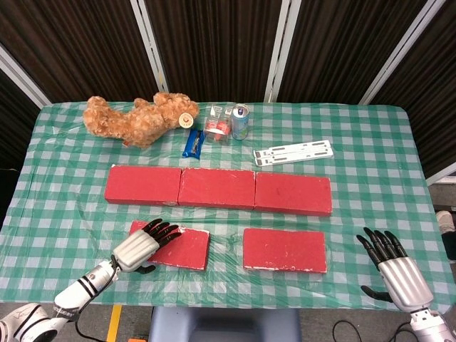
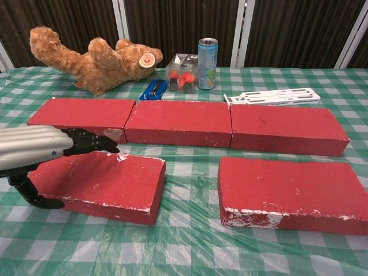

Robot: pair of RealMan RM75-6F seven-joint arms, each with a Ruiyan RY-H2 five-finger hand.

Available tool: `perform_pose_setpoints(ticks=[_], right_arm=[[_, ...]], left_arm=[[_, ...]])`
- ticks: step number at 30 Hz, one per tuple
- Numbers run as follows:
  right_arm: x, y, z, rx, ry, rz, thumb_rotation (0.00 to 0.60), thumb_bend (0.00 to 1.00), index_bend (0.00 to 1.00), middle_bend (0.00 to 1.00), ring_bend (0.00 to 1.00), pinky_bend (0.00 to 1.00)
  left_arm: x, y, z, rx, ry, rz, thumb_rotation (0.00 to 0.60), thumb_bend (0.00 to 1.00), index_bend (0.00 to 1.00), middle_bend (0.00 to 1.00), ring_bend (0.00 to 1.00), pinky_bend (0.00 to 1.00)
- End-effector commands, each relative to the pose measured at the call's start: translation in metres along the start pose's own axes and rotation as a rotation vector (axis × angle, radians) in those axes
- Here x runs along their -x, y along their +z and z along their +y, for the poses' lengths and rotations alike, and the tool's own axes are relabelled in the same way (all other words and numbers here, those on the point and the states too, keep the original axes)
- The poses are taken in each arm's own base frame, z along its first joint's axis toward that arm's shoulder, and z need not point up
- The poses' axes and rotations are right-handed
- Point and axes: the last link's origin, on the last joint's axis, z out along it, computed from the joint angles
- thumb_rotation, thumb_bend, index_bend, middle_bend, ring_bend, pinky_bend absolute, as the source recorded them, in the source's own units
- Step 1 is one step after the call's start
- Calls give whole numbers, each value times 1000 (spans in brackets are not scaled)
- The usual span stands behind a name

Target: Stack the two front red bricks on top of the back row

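Note:
Three red bricks form the back row [image 1: 216, 188] [image 2: 179, 122], end to end. The front left brick [image 1: 178, 247] [image 2: 109, 181] lies slightly skewed on the checked cloth. The front right brick [image 1: 285, 250] [image 2: 293, 192] lies flat beside it. My left hand [image 1: 142, 246] [image 2: 40, 150] reaches over the left end of the front left brick, its dark fingers [image 2: 92, 142] spread across the top and its thumb low at the near side; it holds nothing. My right hand [image 1: 395, 267] hovers with its fingers spread near the table's front right corner, well right of the front right brick, and is outside the chest view.
A teddy bear [image 1: 139, 117] [image 2: 98, 60], a blue packet [image 1: 193, 143], a clear box [image 1: 218, 122], a drink can [image 1: 240, 121] [image 2: 207, 63] and a white strip [image 1: 293, 152] [image 2: 276, 96] lie behind the back row. The table's front edge [image 1: 228, 305] runs just before the front bricks.

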Motion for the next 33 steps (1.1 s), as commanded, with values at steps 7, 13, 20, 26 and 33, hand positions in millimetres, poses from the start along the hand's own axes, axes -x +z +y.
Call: perform_pose_setpoints(ticks=[7, 13, 20, 26, 33], right_arm=[[1, 2, 1, 6, -3, -6, 600, 214, 0, 0, 0, 0], [2, 4, 0, 8, -5, -9, 600, 214, 0, 0, 0, 0], [3, 6, -1, 12, -9, -12, 600, 214, 0, 0, 0, 0], [4, 7, -1, 15, -11, -17, 600, 214, 0, 0, 0, 0], [5, 7, -2, 16, -16, -21, 600, 214, 0, 0, 0, 0]], left_arm=[[0, 9, -4, -15, 5, -33, 600, 230, 0, 0, 0, 0], [0, 14, -10, -29, 22, -48, 600, 227, 0, 0, 0, 0], [0, 15, -16, -54, 31, -74, 600, 223, 0, 0, 0, 0], [0, 18, -19, -62, 34, -89, 600, 219, 0, 0, 0, 0], [0, 21, -21, -69, 46, -103, 600, 218, 0, 0, 0, 0]])
